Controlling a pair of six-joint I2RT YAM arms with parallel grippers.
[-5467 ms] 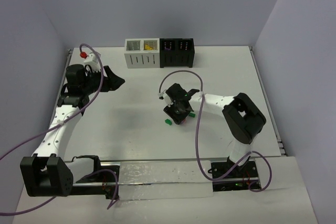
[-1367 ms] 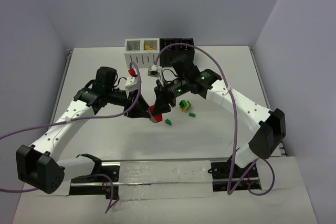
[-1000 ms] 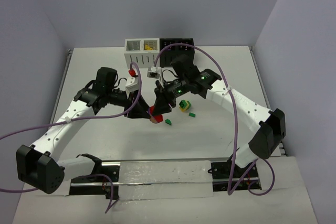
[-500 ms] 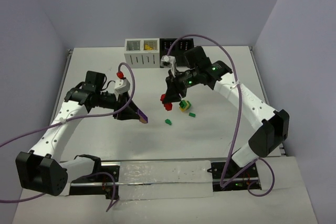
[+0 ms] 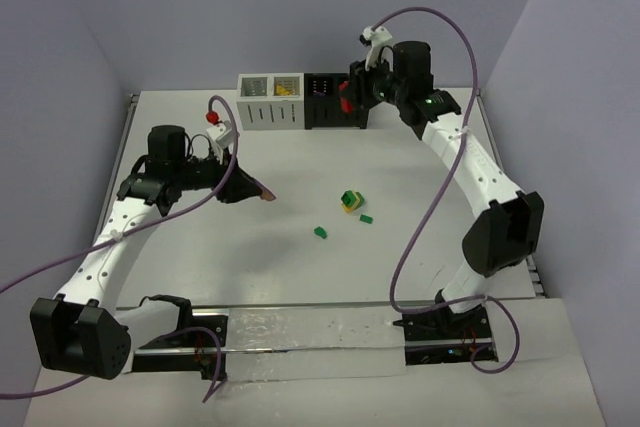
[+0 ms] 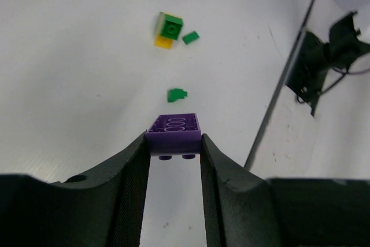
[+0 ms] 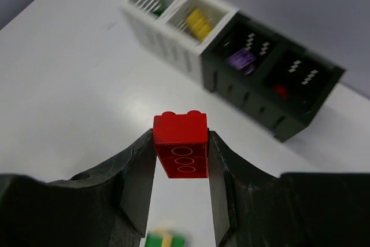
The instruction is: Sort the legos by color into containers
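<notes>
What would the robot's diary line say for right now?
left gripper: holds purple brick | right gripper: holds red brick near black bins | loose: green bricks, green-yellow stack

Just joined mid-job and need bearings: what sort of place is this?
Probably a lab robot cell: a white table enclosed by plain walls, with sorting bins and a few loose legos.

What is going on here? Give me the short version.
Two robot arms are sorting lego bricks by colour. The right fingers grip a red brick in the air near the black bins, where one compartment holds something red and the other something purple. The left fingers grip a purple brick above the table, over on the left. The white bins hold green and yellow pieces. A green-and-yellow stack, a green brick and a second green brick lie unsorted.
</notes>
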